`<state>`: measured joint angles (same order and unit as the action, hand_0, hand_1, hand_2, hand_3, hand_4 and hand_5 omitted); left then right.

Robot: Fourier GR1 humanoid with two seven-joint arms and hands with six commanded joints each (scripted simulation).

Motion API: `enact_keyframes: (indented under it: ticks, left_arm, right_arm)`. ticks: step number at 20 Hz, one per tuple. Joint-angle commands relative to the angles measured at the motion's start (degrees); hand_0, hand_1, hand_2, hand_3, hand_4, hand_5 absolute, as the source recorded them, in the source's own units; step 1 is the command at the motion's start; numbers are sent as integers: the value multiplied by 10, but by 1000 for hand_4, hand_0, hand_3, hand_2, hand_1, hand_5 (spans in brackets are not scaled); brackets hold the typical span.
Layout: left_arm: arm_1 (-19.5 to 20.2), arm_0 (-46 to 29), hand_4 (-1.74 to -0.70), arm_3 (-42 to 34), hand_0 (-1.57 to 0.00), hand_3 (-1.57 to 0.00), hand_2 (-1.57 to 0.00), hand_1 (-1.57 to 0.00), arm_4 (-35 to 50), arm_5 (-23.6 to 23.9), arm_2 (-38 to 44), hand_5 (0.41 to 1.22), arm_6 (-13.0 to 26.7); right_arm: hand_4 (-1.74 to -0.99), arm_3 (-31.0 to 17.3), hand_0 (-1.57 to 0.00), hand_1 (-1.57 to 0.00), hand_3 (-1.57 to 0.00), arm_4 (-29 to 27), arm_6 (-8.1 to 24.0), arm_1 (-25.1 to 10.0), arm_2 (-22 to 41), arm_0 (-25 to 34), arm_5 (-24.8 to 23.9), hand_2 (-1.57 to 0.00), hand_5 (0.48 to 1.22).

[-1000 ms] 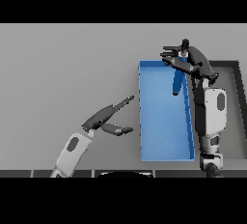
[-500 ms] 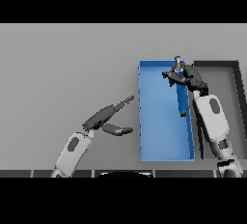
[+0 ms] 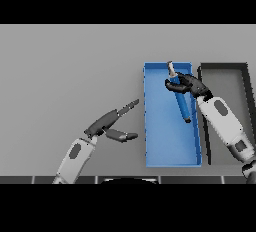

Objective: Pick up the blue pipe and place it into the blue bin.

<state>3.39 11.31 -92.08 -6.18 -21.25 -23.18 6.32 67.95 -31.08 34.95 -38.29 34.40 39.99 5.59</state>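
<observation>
The blue pipe (image 3: 179, 97), blue with a grey tip at its far end, hangs slanted over the right half of the blue bin (image 3: 161, 141). My right hand (image 3: 188, 85) is shut on the pipe near its upper end, above the bin's far right part. My left hand (image 3: 111, 124) rests open over the table just left of the bin, fingers straight and pointing toward it, holding nothing.
A dark grey bin (image 3: 244, 83) stands directly right of the blue bin, partly covered by my right forearm. Grey tabletop stretches to the left and far side.
My right hand has moved left and nearer with the pipe, from the bin's far right corner to over its inside. The left hand has stayed put.
</observation>
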Motion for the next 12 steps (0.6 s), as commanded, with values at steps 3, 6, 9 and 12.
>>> enact_keyframes:
  ticks: [3, 6, 9, 12]
  left_arm:
    - [-1, -4, -885, 9, 1, 1, 1, 1, -7, 1, -3, 427, -3]
    - [3, 2, -887, 7, 1, 1, 1, 1, -5, -1, -1, 429, -10]
    - [1, 1, -888, 4, 1, 1, 1, 1, -4, 2, 0, 429, -5]
    - [0, 11, -886, 11, 1, 1, 1, 1, -3, 1, 4, 431, -1]
  right_arm:
    - [-1056, -8, -63, -58, -34, -7, 0, -16, 36, 15, 0, -58, 817]
    - [-1038, -4, -32, -29, -17, -3, 0, -24, 52, 15, -2, -29, 734]
    - [-1030, -9, -16, -14, -8, 5, -3, -16, 58, 16, -5, -14, 682]
    - [-1022, -8, -8, -7, -4, 5, 0, -21, 60, 23, 0, -7, 665]
